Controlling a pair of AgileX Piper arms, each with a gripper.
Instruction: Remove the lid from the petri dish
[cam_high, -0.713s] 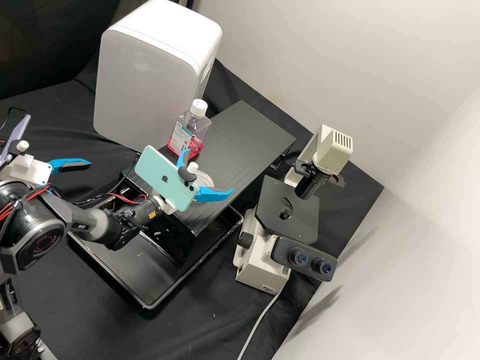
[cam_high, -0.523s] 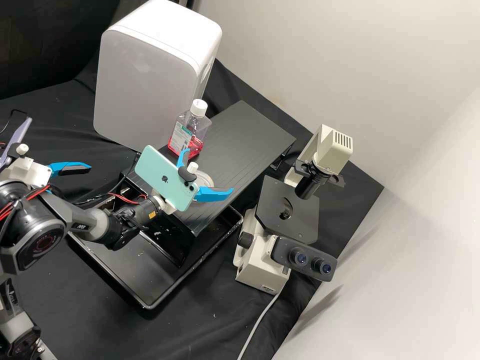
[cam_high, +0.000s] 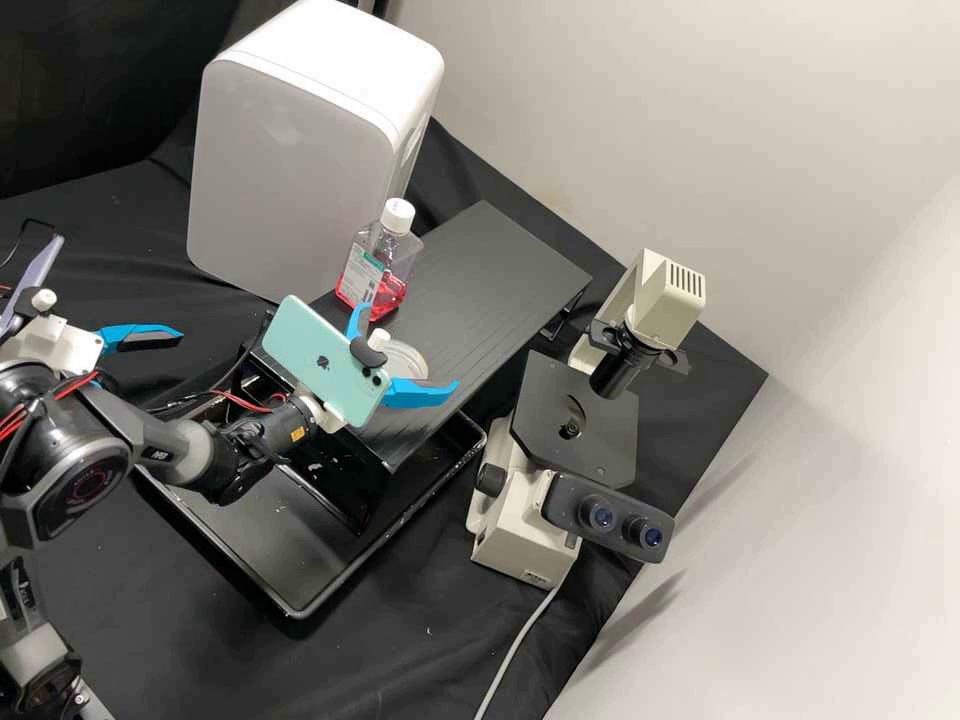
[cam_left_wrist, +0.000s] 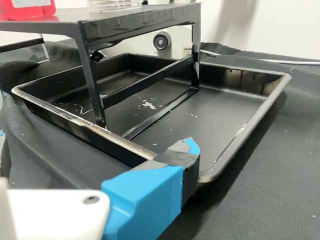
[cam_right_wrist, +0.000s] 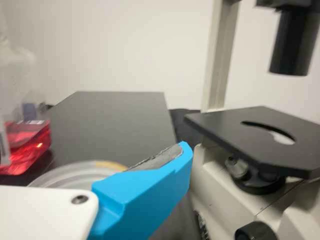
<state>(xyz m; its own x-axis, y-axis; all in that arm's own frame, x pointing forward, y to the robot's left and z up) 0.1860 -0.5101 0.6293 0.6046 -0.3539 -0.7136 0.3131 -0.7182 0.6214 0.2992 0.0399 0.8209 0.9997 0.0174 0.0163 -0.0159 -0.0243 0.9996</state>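
A clear round petri dish (cam_high: 403, 358) with its lid on sits at the near end of a black raised platform (cam_high: 490, 280). My right gripper (cam_high: 408, 345) is open, with one blue finger on either side of the dish and neither touching it. In the right wrist view the dish (cam_right_wrist: 75, 175) lies just beyond that gripper's blue finger (cam_right_wrist: 150, 185). My left gripper (cam_high: 125, 335) is low at the left of the bench, apart from the dish and open. Its finger (cam_left_wrist: 150, 195) points at the tray, with the dish (cam_left_wrist: 114, 5) up on the platform.
A flask of red liquid (cam_high: 375, 265) stands on the platform behind the dish. A white box (cam_high: 300, 140) is at the back. The platform stands in a black tray (cam_high: 300, 590). A microscope (cam_high: 590, 420) is to the right of it.
My right gripper has shifted a little to the left and back along the platform, still open around the dish. The left gripper has barely moved.
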